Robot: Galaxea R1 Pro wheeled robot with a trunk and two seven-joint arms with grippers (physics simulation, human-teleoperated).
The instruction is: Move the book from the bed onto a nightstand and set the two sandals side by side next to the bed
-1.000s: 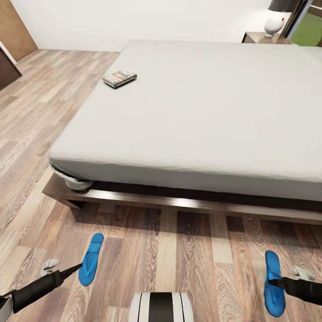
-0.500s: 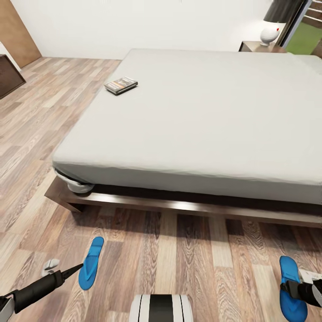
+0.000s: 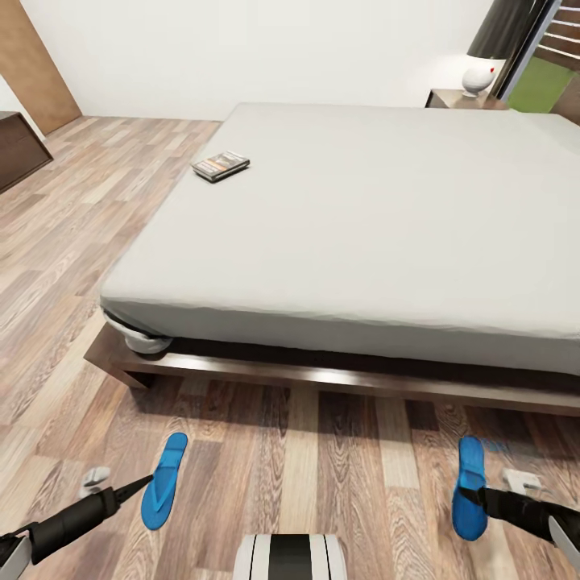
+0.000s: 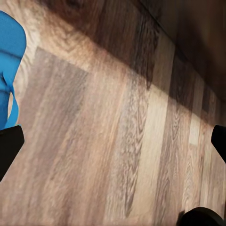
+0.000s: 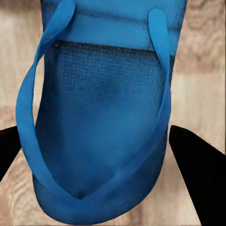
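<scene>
Bed [image 3: 354, 234]: pale mattress on a dark wood frame, taken here as the landmark for everything else.
Book [image 3: 220, 165]: flat on the mattress near the bed's left edge, well apart from both arms.
Nightstand [image 3: 459, 98]: at the bed's far right corner, with a white lamp [image 3: 478, 76] on top.
Left sandal [image 3: 164, 479]: on the plank floor [image 3: 322, 483] in front of the bed's foot, near its left corner.
Left gripper [image 3: 137, 486]: just beside that sandal on its outer side, tip close to the blue edge; in the left wrist view its fingers [image 4: 9, 146] stand wide apart with only floor between them and the sandal [image 4: 9, 70] off to one side.
Right sandal [image 3: 469, 487]: held in the right gripper in front of the bed's foot, toward its right end.
Right gripper [image 3: 475, 495]: over the sandal; the right wrist view shows the sandal [image 5: 101, 117] between its spread fingers [image 5: 197, 174], already pinched.
</scene>
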